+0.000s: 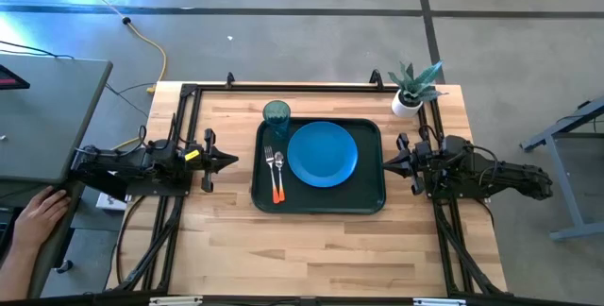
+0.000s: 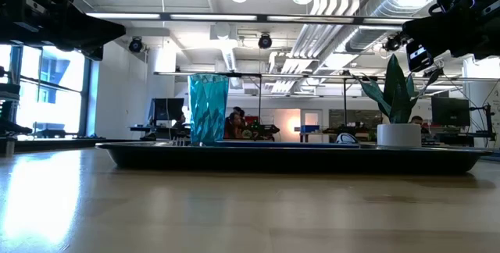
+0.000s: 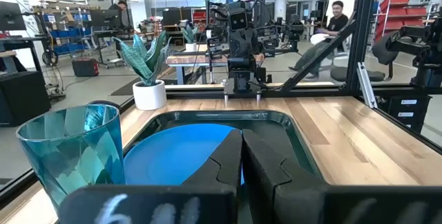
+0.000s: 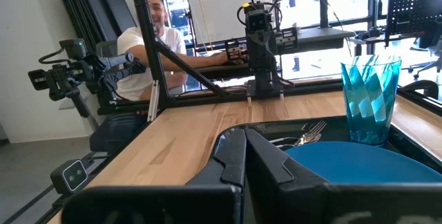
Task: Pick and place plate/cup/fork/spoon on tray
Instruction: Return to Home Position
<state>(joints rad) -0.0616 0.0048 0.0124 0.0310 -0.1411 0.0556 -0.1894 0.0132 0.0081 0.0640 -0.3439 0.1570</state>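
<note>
Tray (image 1: 319, 204): set at the middle of the table (image 1: 311, 249), long side running left to right, between the two arms

Plate (image 1: 322, 153): laid flat inside the tray, right of centre, clear of the rim on all sides

Cup (image 1: 276, 112): placed upright at the tray's far left corner; the base is judged to be inside the rim, though from above it is seen close against it

Fork (image 1: 269, 160) and spoon (image 1: 278, 162): laid side by side in the tray's left part, just beside the plate, orange handles toward the near edge, heads toward the cup; the spoon is the nearer of the two to the plate

Plant pot (image 1: 407, 102): stood at the table's far right corner, outside the tray, no part of the task

Left gripper (image 1: 226, 161): held above the table left of the tray, well apart from it, fingers (image 3: 228, 165) pressed together, nothing gripped

Right gripper (image 1: 389, 162): held just off the tray's right edge, fingers (image 4: 231, 156) pressed together, nothing gripped

A person's hand (image 1: 38, 216): rested at the edge of a grey desk left of the table

Status: all four items are judged to be on the tray; placing is judged complete

Handling note: the remaining step is judged to be holding clear. Both arms are best kept back and raised, since the cup is tall and light and is judged easily tipped by a sweep across the tray's far left corner; the cutlery is judged liable to slide if the tray is nudged
</note>
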